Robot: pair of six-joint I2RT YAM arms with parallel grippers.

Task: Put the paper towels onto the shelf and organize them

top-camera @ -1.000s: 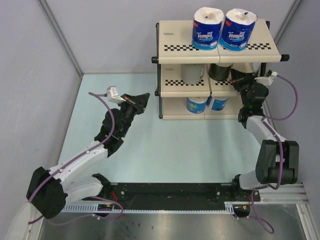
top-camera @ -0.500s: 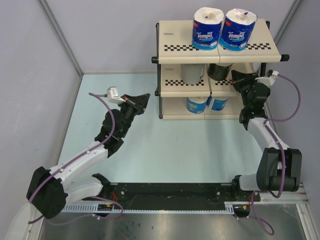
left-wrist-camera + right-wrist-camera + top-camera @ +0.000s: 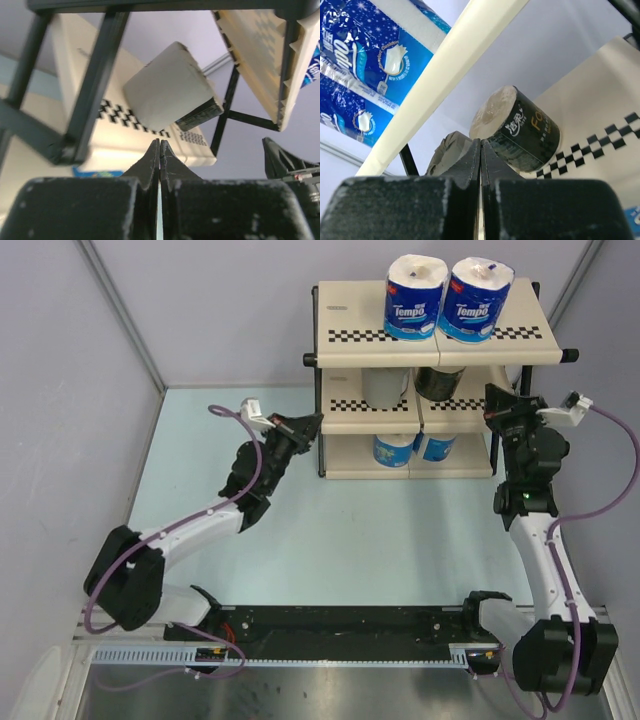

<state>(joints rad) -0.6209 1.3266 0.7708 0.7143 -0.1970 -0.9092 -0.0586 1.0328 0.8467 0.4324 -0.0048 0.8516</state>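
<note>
Shelf (image 3: 345, 310) stands at the far side of the bench (image 3: 200, 470).
Top tier: two blue Tempo rolls (image 3: 415, 297), side by side.
Middle tier: grey roll (image 3: 385, 385) left, dark-wrapped roll (image 3: 440, 383) right.
Bottom tier: two more blue rolls (image 3: 393, 450).
Left pincer (image 3: 316, 421): closed, empty, at the shelf's left end, aimed at the middle tier.
Right pincer (image 3: 491, 393): closed, empty, at the right end, near the dark-wrapped roll.

Pale blue-green tabletop (image 3: 350, 540) under soft, even light. Plain grey-lilac wall panels (image 3: 60, 390) close it in on the left, back and right, joined by slim metal corner strips (image 3: 120, 315). Brushed metal ledge (image 3: 350, 695) along the near edge.
</note>
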